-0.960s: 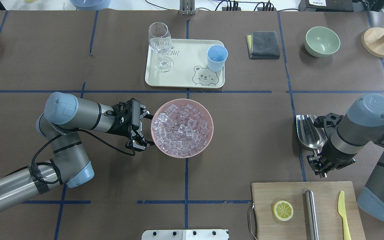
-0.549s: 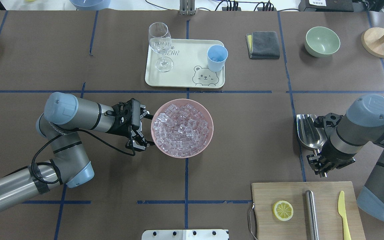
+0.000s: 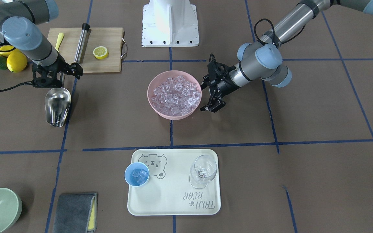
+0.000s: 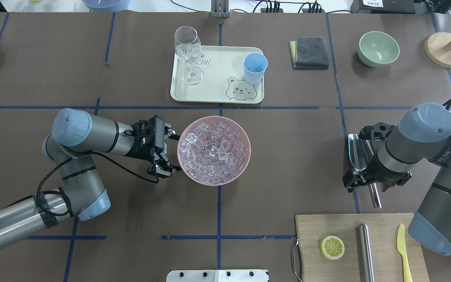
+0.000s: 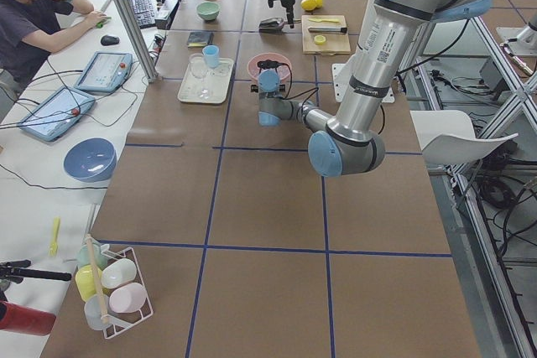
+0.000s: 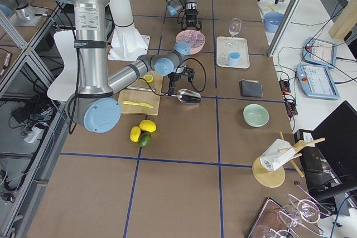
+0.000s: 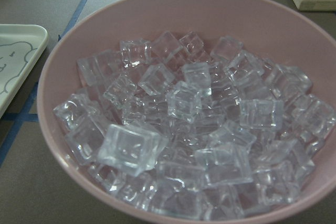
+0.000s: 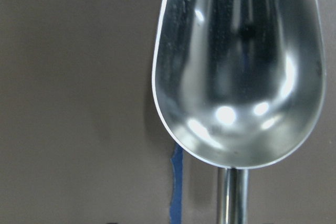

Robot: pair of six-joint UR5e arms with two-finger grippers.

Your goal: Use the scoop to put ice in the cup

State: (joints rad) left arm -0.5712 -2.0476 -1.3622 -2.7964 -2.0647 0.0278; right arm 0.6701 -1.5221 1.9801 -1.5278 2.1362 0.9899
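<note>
Scoop (image 3: 57, 103): flat on table (image 4: 288, 156), right of overhead frame.
Right gripper (image 3: 60, 77): moved up-frame along its handle; grip unclear.
Left gripper (image 4: 175, 152): unmoved, spread wide beside pink bowl (image 4: 245, 133) of ice (image 4: 213, 150).
Cup (image 4: 255, 67): unmoved, on tray (image 4: 213, 94).

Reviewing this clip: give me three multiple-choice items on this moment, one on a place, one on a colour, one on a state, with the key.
1. The light-blue cup stands:
A on the wooden board; B on the grey cloth; C on the cream tray.
2. The bowl holding the ice is:
A pink; B green; C white.
3. The scoop is:
A heaped with cubes; B empty; C holding a lemon slice.

Key: 1 C, it shares the tray with the wine glass. 2 A, a pink wall rings the cubes. 3 B, the right wrist view shows only bare steel.
</note>
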